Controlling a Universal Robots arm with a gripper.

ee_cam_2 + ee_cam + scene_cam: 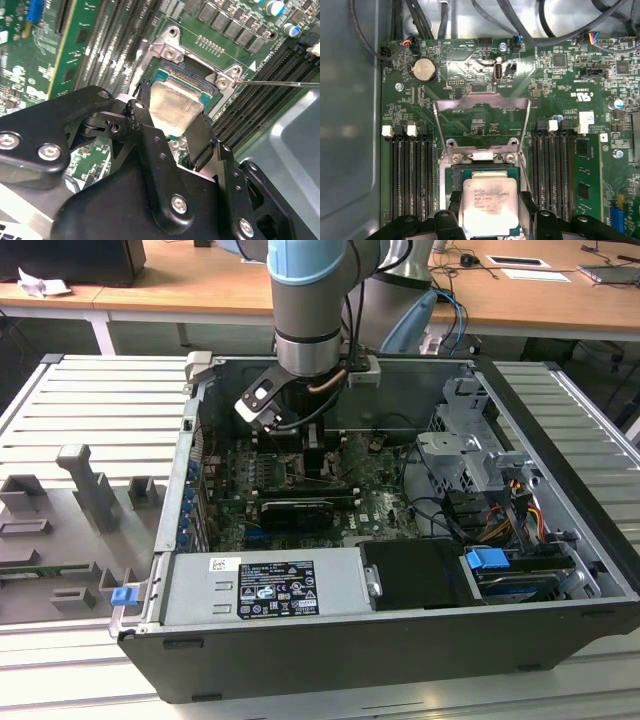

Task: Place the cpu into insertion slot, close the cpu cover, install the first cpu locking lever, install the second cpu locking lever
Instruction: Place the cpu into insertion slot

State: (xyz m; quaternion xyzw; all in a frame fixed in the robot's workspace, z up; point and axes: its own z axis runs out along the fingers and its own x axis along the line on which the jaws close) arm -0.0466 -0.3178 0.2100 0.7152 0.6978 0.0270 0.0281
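The cpu (490,205), pale metal face up, is pinched at two opposite edges between the black fingers (527,210) of the claw (491,207), which is closed onto it. In both wrist views the chip sits over the insertion slot (487,172), covering most of the dark square. I cannot tell from here whether it rests in the socket or hangs just above it. In the second wrist view the cpu (172,105) looks slightly tilted in the claw (172,112), with the insertion slot's (192,75) metal rim showing past its far edge.

The cpu cover (482,102) stands swung open on the side of the socket away from the claw. A thin metal rod (280,83) sticks out from one corner of the rim. Long black memory slots (410,170) run along both sides.

In the exterior view the arm reaches down into an open computer case (400,650), the claw (305,455) low over the board. A grey power supply (265,585) lies at six o'clock from the claw and a drive cage (460,455) at three o'clock. The case sits on a ribbed metal counter (80,400).
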